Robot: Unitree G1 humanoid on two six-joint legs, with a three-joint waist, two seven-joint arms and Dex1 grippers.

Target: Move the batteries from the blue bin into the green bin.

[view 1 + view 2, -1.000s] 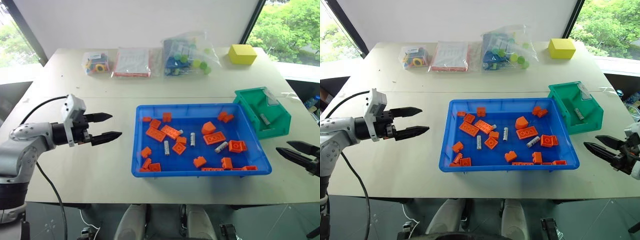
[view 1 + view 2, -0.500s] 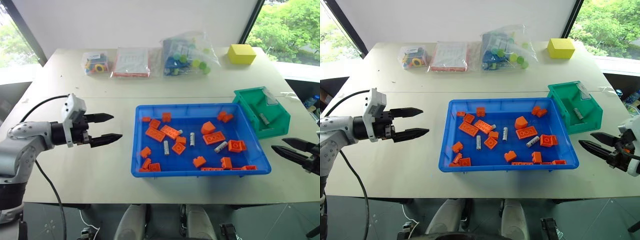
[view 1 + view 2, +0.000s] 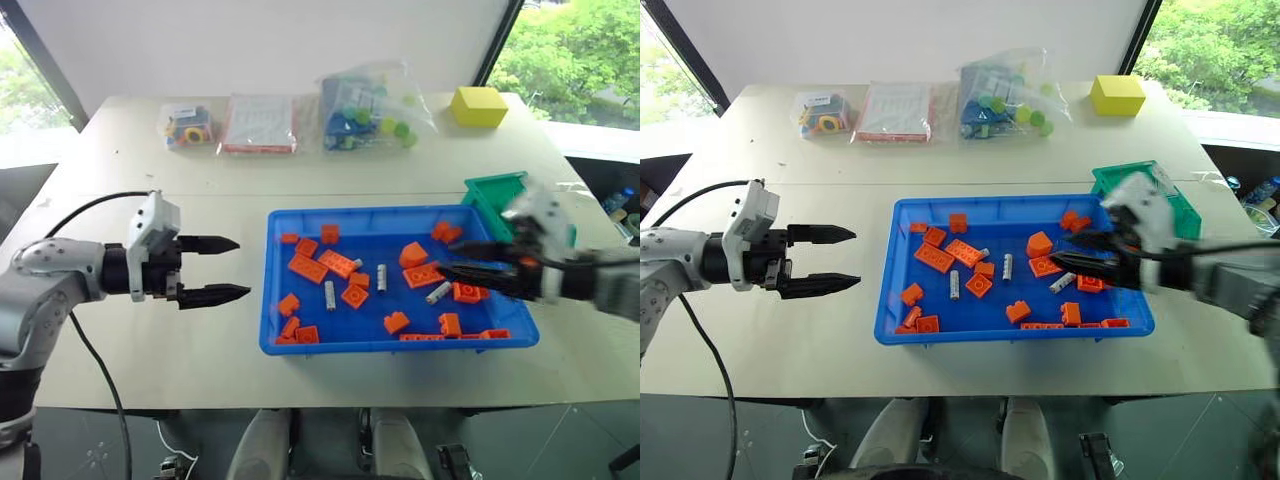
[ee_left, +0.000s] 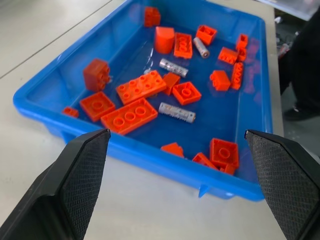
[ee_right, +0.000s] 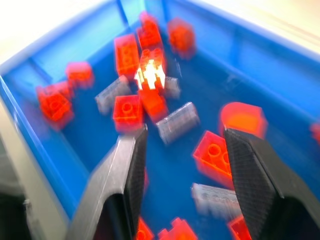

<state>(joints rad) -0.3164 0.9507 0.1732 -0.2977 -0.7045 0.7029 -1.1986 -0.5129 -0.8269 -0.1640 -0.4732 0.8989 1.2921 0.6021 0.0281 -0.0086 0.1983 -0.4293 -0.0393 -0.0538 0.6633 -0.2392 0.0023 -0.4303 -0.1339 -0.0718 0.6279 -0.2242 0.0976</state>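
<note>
The blue bin (image 3: 372, 213) lies at the table's middle right and holds orange bricks and silver-grey batteries (image 3: 330, 295) (image 3: 383, 278) (image 3: 441, 293). My right gripper (image 3: 445, 257) hovers open over the bin's right part, pointing left, with nothing between its fingers. In the blurred right wrist view a battery (image 5: 177, 122) lies just beyond the fingers (image 5: 132, 155). The green bin (image 3: 495, 190) stands behind the blue bin's right corner, mostly covered by my right hand. My left gripper (image 3: 243, 267) is open and empty above the table, left of the blue bin, pointing at it.
Orange bricks (image 3: 322, 264) lie scattered among the batteries. Three clear bags of toys (image 3: 190, 125) (image 3: 262, 123) (image 3: 370, 108) and a yellow block (image 3: 478, 106) line the table's far side. A black cable (image 3: 90, 205) trails from my left arm.
My right gripper has swung left from above the table right of the blue bin to over the bin, now covering much of the green bin. The left gripper has barely shifted.
</note>
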